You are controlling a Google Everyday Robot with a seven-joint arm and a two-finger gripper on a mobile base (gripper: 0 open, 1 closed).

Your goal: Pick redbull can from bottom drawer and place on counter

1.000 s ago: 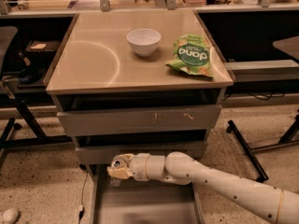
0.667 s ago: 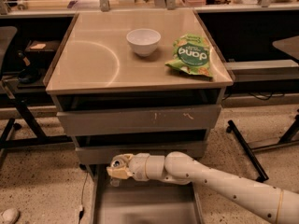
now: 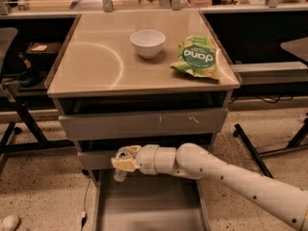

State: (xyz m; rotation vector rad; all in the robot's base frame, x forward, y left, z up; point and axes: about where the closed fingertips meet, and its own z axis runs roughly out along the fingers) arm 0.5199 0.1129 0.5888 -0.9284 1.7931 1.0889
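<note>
1. The single camera view looked down on the grey cabinet from the front. The bottom drawer stood pulled out, and the part of its flat grey floor in view was bare.
2. The arm reached in from the lower right. The gripper sat at the left of the cabinet front, above the drawer's back left corner and in front of the middle drawer's front.
3. The claw appeared clamped on the redbull can. A pale yellowish finger crossed the can's middle, its silvery top showed above that finger, and its lower end poked out beneath.
4. The can seemed lifted off the drawer floor and tilted slightly, though whether its base had fully cleared the tray could not be told.
5. The counter above carried a white bowl near the middle back and a green snack bag on the right. Its left half and front edge were free.
6. Judged from this, the pick was done and the lift out of the drawer was in hand. The placing was not yet begun.
7. The next move would call for raising the can further, in front of the two upper drawer fronts and up past the counter's overhanging rim.
8. It would then swing over the free left or front part of the top, well apart from bowl and bag, and set the can down upright before the fingers part.
</note>
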